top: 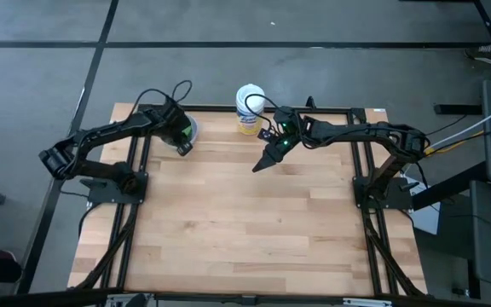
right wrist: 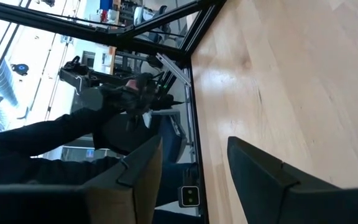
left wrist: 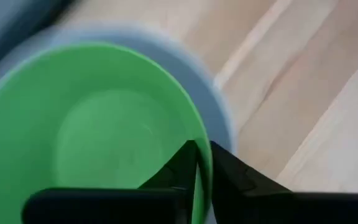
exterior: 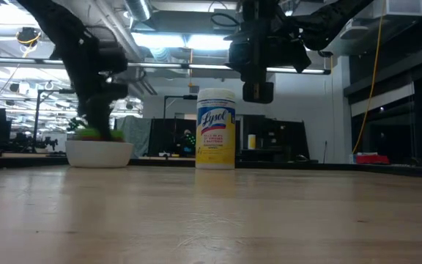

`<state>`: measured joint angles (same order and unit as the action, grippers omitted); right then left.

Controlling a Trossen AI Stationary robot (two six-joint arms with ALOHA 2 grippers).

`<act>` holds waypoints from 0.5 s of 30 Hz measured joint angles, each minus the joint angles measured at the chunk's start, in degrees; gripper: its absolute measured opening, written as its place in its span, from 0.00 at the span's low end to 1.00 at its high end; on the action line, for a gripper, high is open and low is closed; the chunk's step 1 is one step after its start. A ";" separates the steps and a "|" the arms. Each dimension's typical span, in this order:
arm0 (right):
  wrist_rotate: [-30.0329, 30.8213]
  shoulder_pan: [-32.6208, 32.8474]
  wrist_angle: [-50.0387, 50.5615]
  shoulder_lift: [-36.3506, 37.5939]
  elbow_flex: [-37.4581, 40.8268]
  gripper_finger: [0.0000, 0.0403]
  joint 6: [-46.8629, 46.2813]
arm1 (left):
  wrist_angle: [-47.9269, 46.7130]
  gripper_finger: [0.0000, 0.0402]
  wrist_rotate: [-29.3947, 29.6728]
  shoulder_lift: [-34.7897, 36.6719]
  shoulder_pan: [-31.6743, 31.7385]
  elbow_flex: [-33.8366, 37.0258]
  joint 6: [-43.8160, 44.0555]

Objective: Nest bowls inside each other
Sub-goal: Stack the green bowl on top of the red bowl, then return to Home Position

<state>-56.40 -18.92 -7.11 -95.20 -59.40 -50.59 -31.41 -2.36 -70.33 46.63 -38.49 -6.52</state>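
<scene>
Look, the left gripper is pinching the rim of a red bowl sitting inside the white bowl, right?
Almost. The bowl is green, not red. The left wrist view shows the left gripper pinching the rim of a green bowl, and the low view shows green peeking over the white bowl it sits in.

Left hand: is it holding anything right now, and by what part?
The left hand pinches the green bowl by its rim, one finger inside and one outside; that bowl sits inside the white bowl.
</scene>
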 joint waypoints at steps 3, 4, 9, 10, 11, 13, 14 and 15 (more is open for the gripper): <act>0.00 0.00 -0.18 0.00 0.00 0.46 -0.10 | 2.01 0.09 -0.57 1.59 -0.02 -1.95 -1.12; 0.00 0.00 -0.16 0.00 0.00 0.46 -0.16 | 2.06 0.10 -0.34 1.83 -0.02 -2.60 -1.68; 0.00 0.00 -0.16 0.00 0.00 0.45 -0.04 | 1.40 0.22 0.14 2.02 0.83 -4.44 -3.24; 0.00 0.00 -0.16 0.00 0.00 0.45 -0.02 | 1.28 0.25 0.14 2.02 1.07 -4.39 -3.26; 0.00 -0.01 -0.16 0.00 0.00 0.44 -0.02 | 1.22 0.27 0.14 2.00 1.31 -4.20 -3.26; -0.04 -0.02 -0.16 0.00 0.00 0.44 -0.02 | 0.34 0.31 0.12 1.97 1.78 -4.07 -3.31; -0.18 -0.01 -0.16 0.00 0.00 0.44 -0.02 | 0.13 0.32 -0.05 1.97 2.00 -4.07 -3.31; -0.21 -0.02 -0.16 0.00 0.00 0.44 -0.01 | 0.12 0.34 -0.08 1.97 2.14 -4.07 -3.29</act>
<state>-56.61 -18.94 -7.27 -95.20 -59.40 -50.61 -31.29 -2.44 -68.36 48.78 -42.57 -9.81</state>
